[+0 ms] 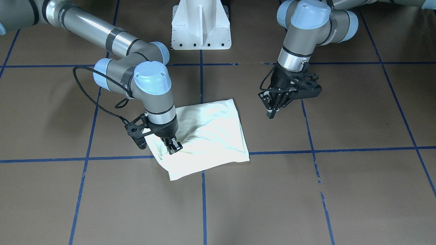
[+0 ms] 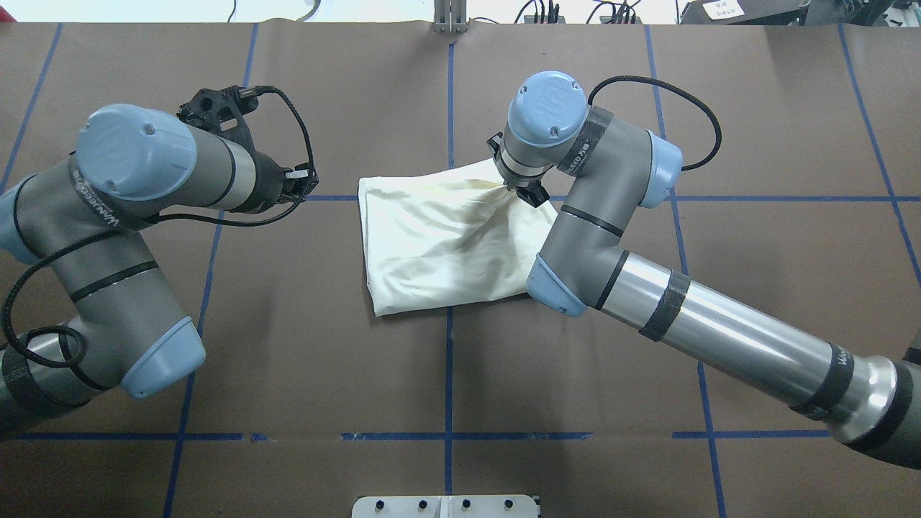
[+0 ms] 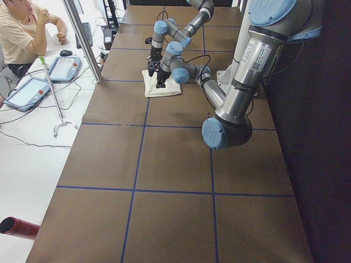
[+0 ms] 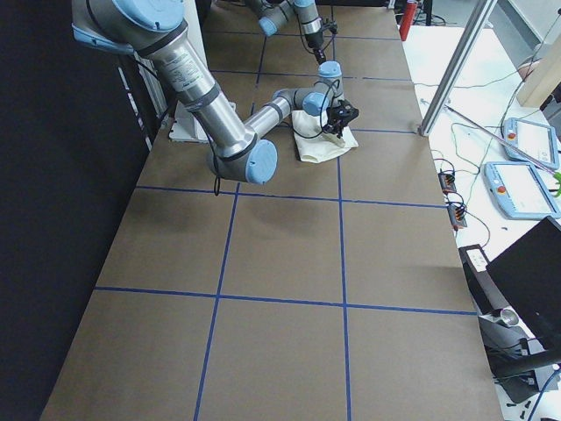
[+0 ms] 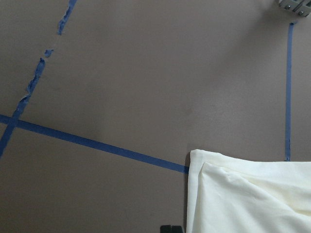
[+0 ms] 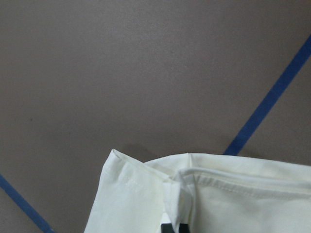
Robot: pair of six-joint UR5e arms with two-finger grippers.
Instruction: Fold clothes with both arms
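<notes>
Seen from overhead, the folded cream-white cotton shirt [image 2: 432,237] lies plain side up at the middle of the brown table [image 2: 302,345] with its blue tape lines. The black 2-finger right gripper [image 1: 174,147] is clamped on a bunched fold at the shirt's 2 o'clock edge. The black 2-finger left gripper [image 1: 271,114], its fingers pressed together on nothing, hangs clear of the shirt at its 9 o'clock.

four wide, two wrist close-ups, shirt [image 1: 207,136] shared

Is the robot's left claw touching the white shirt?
Apart. The front-facing view shows the left gripper over bare brown table, with a clear strip of table between it and the shirt.
</notes>
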